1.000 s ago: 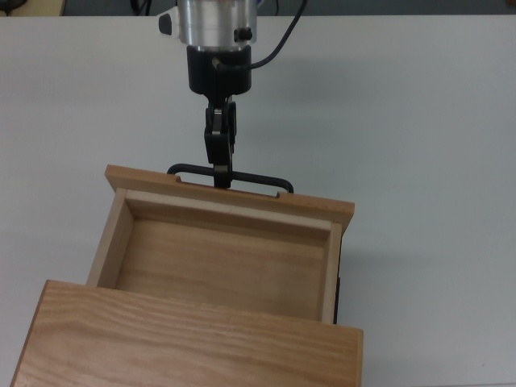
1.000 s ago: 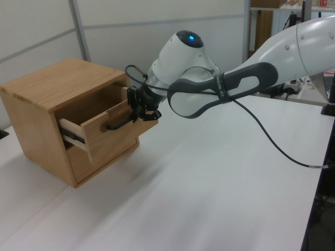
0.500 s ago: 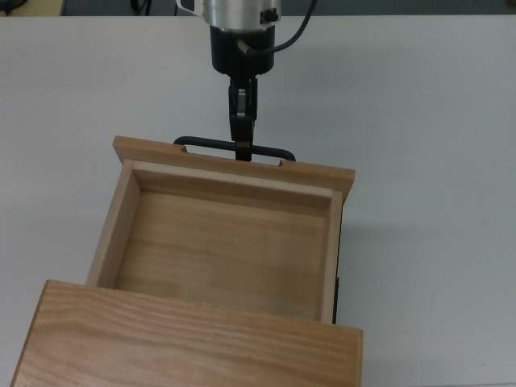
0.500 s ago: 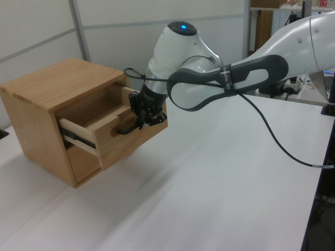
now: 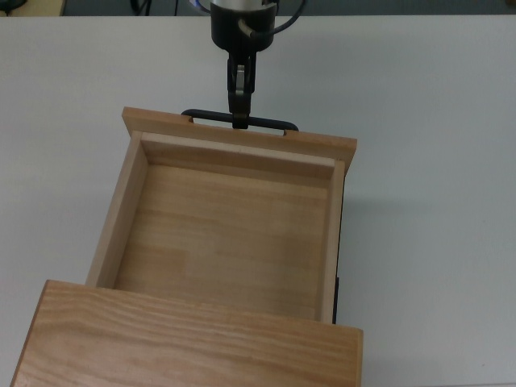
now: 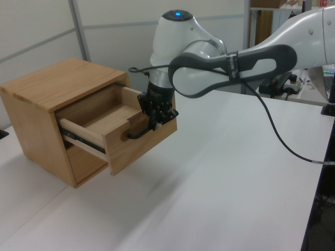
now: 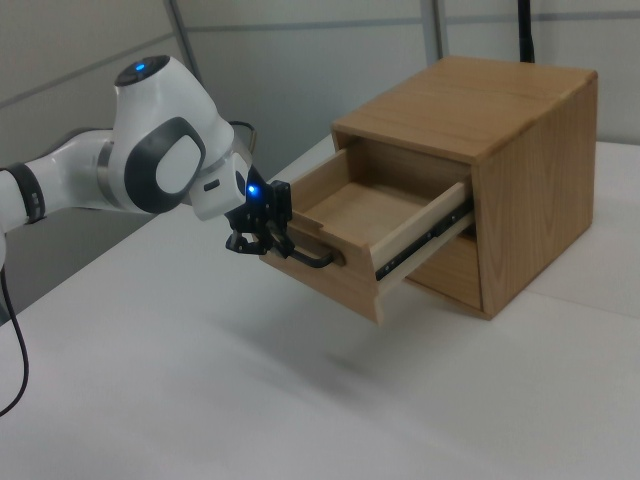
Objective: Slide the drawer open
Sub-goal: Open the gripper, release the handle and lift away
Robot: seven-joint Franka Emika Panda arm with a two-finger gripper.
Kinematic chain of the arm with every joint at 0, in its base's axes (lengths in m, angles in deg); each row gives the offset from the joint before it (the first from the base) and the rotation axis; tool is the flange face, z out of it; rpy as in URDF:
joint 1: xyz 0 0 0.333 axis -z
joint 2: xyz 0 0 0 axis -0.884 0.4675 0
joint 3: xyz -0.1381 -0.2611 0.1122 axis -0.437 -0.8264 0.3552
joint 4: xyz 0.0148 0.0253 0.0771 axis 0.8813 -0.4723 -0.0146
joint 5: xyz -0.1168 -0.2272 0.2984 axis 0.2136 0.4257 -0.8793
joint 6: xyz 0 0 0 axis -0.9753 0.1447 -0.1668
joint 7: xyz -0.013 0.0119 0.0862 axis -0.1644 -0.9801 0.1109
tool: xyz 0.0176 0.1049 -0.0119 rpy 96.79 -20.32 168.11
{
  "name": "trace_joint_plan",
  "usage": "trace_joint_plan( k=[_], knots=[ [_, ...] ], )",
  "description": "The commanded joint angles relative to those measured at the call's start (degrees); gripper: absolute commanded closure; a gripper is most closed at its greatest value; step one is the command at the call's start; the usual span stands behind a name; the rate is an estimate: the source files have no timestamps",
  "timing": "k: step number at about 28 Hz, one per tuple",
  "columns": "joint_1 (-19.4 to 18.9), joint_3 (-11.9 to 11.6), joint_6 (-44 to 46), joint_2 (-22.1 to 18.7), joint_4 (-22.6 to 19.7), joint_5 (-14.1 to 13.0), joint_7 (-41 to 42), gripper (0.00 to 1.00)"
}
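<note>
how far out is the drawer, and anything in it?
Open, pulled well out. The drawer sticks far past the cabinet top and its floor is bare. The gripper is shut on the handle.

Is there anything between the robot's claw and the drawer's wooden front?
Only the black bar handle. In the top view the gripper is closed on it, just off the front panel of the drawer. Nothing else sits between them.
</note>
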Motion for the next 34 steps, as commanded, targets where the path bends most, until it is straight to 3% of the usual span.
trace_joint_plan(
  k=[1, 4, 7, 11, 14, 16, 18, 19, 21, 22, 26, 34],
  knots=[
    [-0.1, 0.1, 3.4, -0.7, 1.1, -0.4, -1.2, 1.0],
    [-0.1, 0.1, 5.7, -0.6, 2.5, -0.3, -0.8, 0.99],
    [-0.1, 0.1, 7.5, -0.6, 3.7, -0.2, -0.5, 0.88],
    [-0.1, 0.1, 11.0, -1.1, 4.6, 0.2, 0.5, 0.87],
    [-0.1, 0.1, 12.0, -1.3, 4.6, 0.2, 1.4, 0.76],
    [-0.1, 0.1, 12.1, -1.3, 4.6, 0.2, 1.5, 0.64],
    [-0.1, 0.2, 13.0, -1.5, 4.6, 0.2, 2.4, 0.29],
    [-0.1, 0.1, 13.6, -1.7, 4.6, 0.2, 2.8, 0.19],
    [-0.1, 0.1, 14.9, -1.9, 4.6, 0.2, 3.6, 0.11],
    [-0.1, 0.1, 16.2, -2.0, 4.6, 0.2, 5.5, 0.03],
    [-0.1, 0.2, 18.2, -2.7, 4.6, 0.2, 11.1, 0.0],
    [-0.4, 1.5, 24.7, -2.7, 4.6, 0.4, 33.3, 0.0]
  ],
)
